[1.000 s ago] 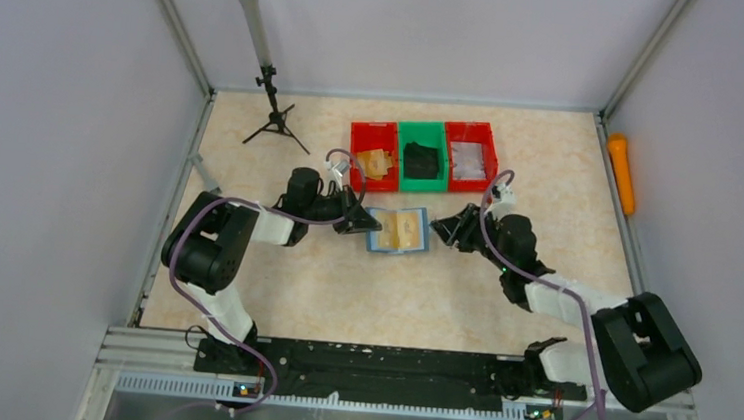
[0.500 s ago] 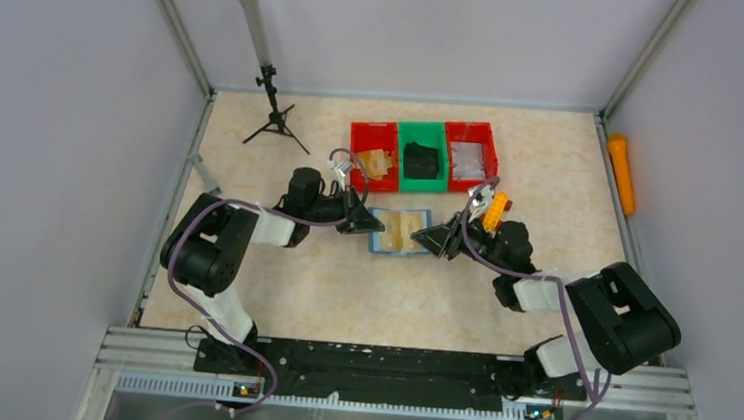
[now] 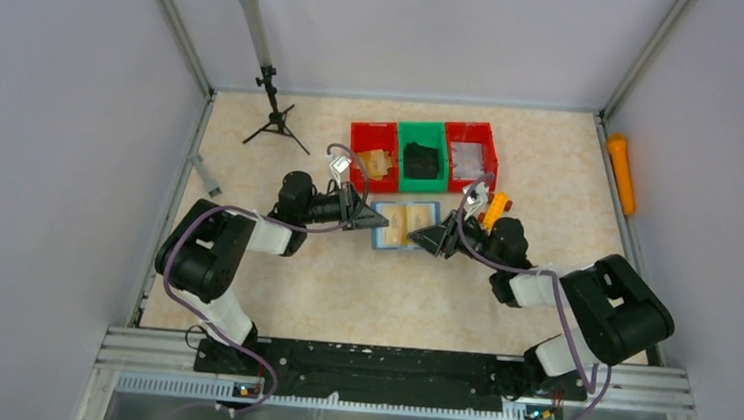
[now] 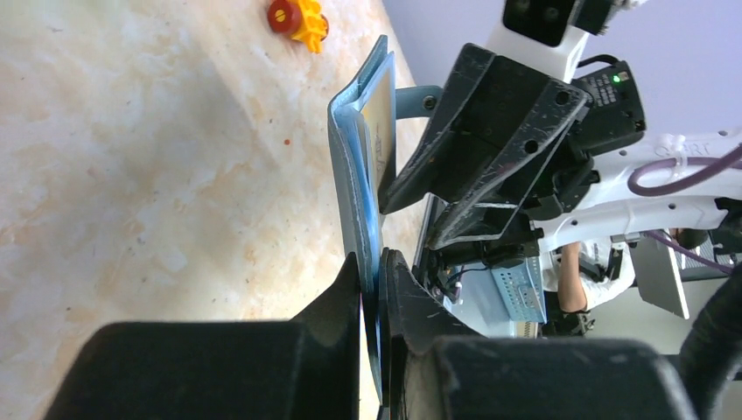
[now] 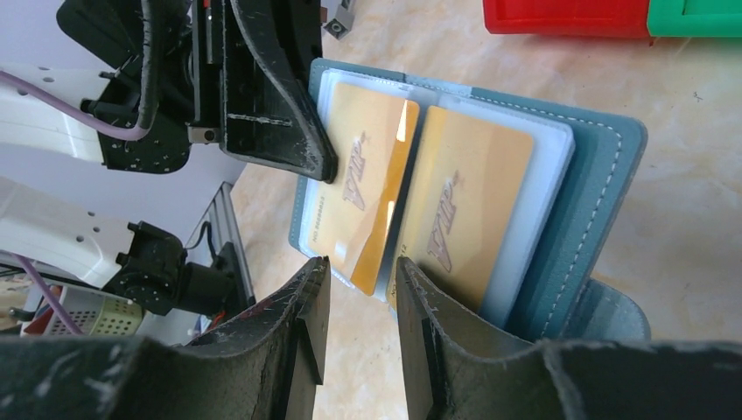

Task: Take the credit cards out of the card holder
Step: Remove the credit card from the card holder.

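Card holder (image 3: pixel 405 225) is held up open just in front of the green bin (image 3: pixel 421 159) — my left gripper (image 4: pixel 372 262) is clamped on its edge. Right gripper (image 5: pixel 360 271) sits narrowly open around one gold card (image 5: pixel 367 192) — I'd pinch squarely, then pull straight out.

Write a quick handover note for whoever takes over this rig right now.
Left pincer: shut on one edge of the open holder, which is held up above the table in front of the bins.
Right pincer: open, with its fingers either side of the near corner of one gold card. No firm grip shows yet.
Second gold card: beside the first, in its sleeve.
Done: the holder is opened and held.
Left: pull both cards out; neither is out yet.
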### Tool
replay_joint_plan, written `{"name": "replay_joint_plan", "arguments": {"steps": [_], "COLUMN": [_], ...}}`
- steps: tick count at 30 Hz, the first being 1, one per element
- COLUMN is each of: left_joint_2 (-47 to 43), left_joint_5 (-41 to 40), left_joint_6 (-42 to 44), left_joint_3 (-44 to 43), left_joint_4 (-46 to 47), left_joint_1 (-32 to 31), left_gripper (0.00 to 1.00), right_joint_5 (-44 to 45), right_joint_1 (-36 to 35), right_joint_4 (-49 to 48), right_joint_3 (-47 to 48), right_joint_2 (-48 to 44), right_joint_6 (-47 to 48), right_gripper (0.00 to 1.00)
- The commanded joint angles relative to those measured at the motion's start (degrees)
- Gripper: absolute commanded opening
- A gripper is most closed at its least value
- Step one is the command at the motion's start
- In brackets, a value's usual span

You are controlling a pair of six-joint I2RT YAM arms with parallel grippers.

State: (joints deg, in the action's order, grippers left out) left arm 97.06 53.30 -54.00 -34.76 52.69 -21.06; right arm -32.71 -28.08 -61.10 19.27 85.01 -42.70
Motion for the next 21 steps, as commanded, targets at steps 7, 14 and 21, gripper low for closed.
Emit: {"name": "replay_joint_plan", "arguments": {"steps": [7, 14, 21], "left_joint_2": [-2.7, -2.7, -2.7], "left_joint_5": [3.2, 4.6, 5.3], "left_joint_6": [-4.5, -7.2, -8.0], "left_joint_3": [1.9, 2.5, 2.5], "left_joint_4": [15.0, 21.6, 24.2], "left_joint_1": [-0.2, -0.9, -1.8], "left_gripper": [0.00, 0.00, 0.00], "right_joint_5": [-2.6, -5.1, -6.1], "right_joint_1": [0.7, 1.0, 1.1], "right_joint_4": [-8.5, -15.2, -19.2], "right_joint_3": [0.2, 0.0, -0.8], "right_joint_2": [0.3, 3.5, 3.6], "right_joint_6": [-3.6, -7.7, -9.1], "right_gripper": [0.40, 0.40, 0.39]}}
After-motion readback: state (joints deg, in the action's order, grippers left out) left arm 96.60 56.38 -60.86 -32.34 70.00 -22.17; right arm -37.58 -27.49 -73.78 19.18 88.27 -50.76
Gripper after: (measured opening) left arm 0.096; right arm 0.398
